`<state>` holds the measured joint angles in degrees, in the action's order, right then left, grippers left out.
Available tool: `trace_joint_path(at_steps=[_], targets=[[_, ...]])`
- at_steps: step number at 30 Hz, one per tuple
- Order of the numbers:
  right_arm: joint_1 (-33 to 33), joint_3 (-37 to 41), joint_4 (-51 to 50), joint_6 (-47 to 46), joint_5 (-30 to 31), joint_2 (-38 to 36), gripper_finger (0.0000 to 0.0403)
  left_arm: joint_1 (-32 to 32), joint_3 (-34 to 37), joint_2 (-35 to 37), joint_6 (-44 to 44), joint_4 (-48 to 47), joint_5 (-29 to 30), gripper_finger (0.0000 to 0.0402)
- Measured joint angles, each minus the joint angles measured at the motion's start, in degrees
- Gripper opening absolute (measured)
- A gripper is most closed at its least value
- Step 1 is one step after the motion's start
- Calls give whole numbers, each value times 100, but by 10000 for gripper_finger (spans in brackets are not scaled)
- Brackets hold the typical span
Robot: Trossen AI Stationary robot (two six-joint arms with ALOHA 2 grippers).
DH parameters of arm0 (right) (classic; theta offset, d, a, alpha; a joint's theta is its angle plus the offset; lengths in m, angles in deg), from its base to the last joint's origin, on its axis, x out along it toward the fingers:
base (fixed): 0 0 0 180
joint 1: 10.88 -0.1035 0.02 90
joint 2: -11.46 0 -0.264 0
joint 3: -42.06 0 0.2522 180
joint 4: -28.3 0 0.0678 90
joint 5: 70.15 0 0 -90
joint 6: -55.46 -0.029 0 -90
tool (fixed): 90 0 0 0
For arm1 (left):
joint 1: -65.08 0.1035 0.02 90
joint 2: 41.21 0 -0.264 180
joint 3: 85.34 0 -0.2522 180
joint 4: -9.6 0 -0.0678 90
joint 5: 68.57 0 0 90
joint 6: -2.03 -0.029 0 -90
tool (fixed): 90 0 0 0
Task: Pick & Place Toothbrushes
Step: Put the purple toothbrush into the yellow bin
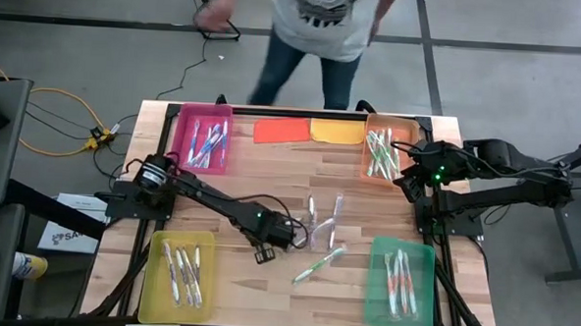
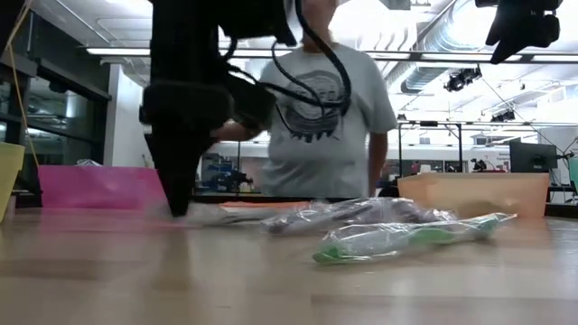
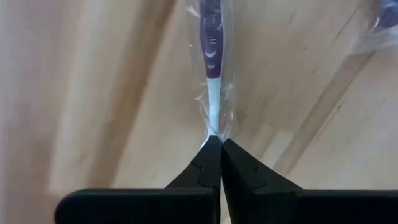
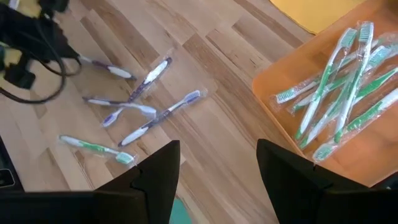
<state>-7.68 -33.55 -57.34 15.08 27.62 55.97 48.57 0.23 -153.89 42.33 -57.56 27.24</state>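
Several wrapped toothbrushes lie loose on the wooden table's middle: purple-and-white ones (image 1: 335,216) and a green one (image 1: 317,265). My left gripper (image 1: 294,230) points down at the table there, shut on the end of one purple-and-white toothbrush (image 3: 211,50) in its clear wrapper. More toothbrushes lie in the pink tray (image 1: 186,119), yellow tray (image 1: 153,275), orange tray (image 1: 410,129) and green tray (image 1: 378,290). My right gripper (image 4: 217,168) hangs open, high above the table beside the orange tray, and holds nothing. My left gripper pinches the white end (image 3: 213,127) of the purple-and-white toothbrush, wrapper and all, between its two fingertips. The fingers come from above and point down, in the low view reaching to the tabletop (image 2: 178,209). The toothbrush runs straight away from the fingertips, flat along the table.
An orange cloth (image 1: 280,130) and a yellow cloth (image 1: 336,131) lie at the far edge between the pink and orange trays. A person (image 1: 316,27) stands just beyond the table's far edge. Bare wood shows between the yellow and green trays.
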Motion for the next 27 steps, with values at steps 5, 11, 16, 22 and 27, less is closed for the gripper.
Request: trace_joint_path(at_steps=[5, 11, 16, 22, 27], targets=[[2, 0, -9, 33, 0, 0, 207, 0, -34, 639, -539, -841, -40, 1], [2, 0, -12, 162, 0, 0, 207, -10, -187, 1409, -1584, -1754, -422, 1], [2, 0, -42, 241, -2, 0, 207, -294, -719, 1905, -2832, -3485, -588, 1], [2, 0, -45, 287, 12, -1, 207, -980, -813, 2529, -4793, -3672, -765, 1], [0, 0, -54, 308, 22, 0, 207, -1626, -523, 2650, -5337, -3692, -850, 0]])
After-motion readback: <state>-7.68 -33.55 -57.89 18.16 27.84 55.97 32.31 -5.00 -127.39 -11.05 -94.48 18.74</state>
